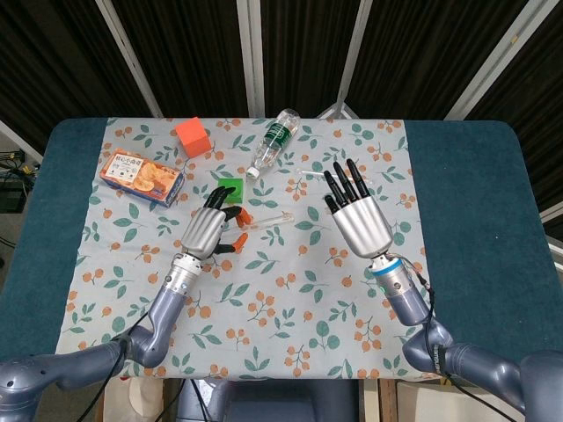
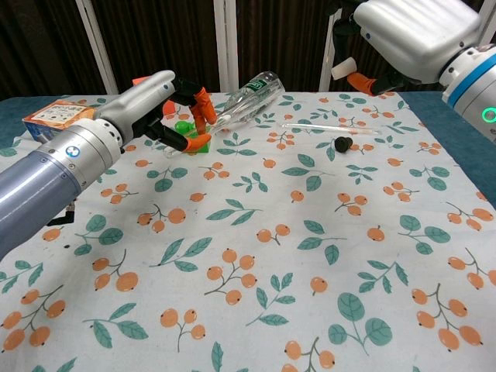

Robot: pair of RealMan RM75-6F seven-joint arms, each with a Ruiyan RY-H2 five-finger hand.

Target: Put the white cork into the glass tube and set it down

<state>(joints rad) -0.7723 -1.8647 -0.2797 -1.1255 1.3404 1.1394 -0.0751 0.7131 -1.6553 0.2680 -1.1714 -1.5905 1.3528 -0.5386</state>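
My left hand grips the clear glass tube near its closed end. The tube is lifted off the cloth and slants with its open mouth toward the right, as the chest view shows. My right hand hovers to the right of the tube's mouth, back of the hand up. In the chest view this right hand pinches the white cork between an orange-tipped thumb and a finger. The head view hides the cork under the hand. Cork and tube are apart.
On the floral cloth lie a water bottle, an orange cube, a green block and a snack box. A black stopper and a thin glass rod lie below my right hand.
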